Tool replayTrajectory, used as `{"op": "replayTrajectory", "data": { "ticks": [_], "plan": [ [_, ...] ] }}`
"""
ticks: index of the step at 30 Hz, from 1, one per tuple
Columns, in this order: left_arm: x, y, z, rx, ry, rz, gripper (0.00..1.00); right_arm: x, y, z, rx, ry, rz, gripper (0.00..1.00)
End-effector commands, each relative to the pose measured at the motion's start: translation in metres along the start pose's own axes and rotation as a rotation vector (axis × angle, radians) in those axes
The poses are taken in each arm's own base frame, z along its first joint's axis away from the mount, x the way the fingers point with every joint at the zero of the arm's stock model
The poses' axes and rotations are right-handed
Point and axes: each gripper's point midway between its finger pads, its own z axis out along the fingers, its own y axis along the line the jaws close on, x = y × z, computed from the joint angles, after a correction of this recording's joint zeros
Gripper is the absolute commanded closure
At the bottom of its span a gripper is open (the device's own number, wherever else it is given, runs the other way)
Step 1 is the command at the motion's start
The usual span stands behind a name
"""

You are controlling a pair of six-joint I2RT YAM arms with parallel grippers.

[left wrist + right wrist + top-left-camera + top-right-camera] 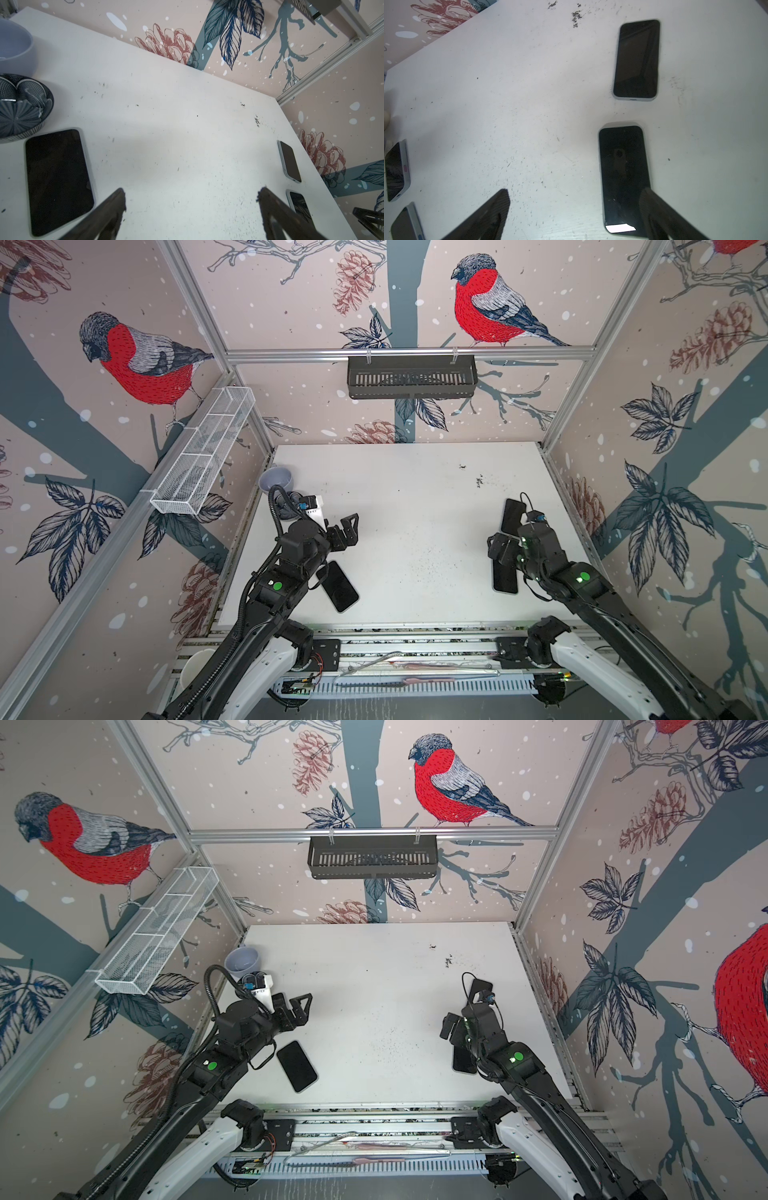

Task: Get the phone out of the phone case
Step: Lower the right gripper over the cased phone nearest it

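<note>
Left claw point(191, 191) and right claw point(575, 191) are held wide apart over the counter point(415, 510), a cased phone point(623, 166) seen beneath the latter.

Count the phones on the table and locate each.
4. On the right: far right phone and near right phone. On the left: near left phone, and far left phone beside the patterned bowl, hidden in both top views. More may be hidden.

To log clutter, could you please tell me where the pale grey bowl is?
In both top views the pale grey bowl sits at the left edge of the table, by the wall, next to the dark patterned bowl.
</note>
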Motion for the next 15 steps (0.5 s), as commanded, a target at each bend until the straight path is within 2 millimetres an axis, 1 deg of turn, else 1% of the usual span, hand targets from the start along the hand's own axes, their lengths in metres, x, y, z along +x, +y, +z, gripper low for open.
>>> {"op": "replayTrajectory", "data": {
  "ticks": [1, 4, 8, 10, 15],
  "plan": [
    [0.015, -0.003, 0.001, 0.01, 0.042, -0.021, 0.01, 0.006, -0.018, 0.001, 0.121, -0.015, 0.075, 0.01],
    [0.027, -0.013, 0.005, 0.021, 0.065, 0.0, 0.02, 0.018, -0.022, 0.012, 0.136, 0.0, 0.117, 0.0],
    [0.045, -0.025, 0.013, 0.012, 0.099, 0.034, 0.02, 0.035, -0.035, 0.028, 0.187, 0.022, 0.167, 0.01],
    [0.052, -0.032, 0.016, 0.017, 0.11, 0.048, 0.02, 0.039, -0.043, 0.032, 0.225, 0.021, 0.173, 0.01],
    [0.065, -0.049, 0.022, 0.019, 0.135, 0.088, 0.02, 0.051, -0.055, 0.04, 0.249, 0.024, 0.189, 0.0]
  ]
}}
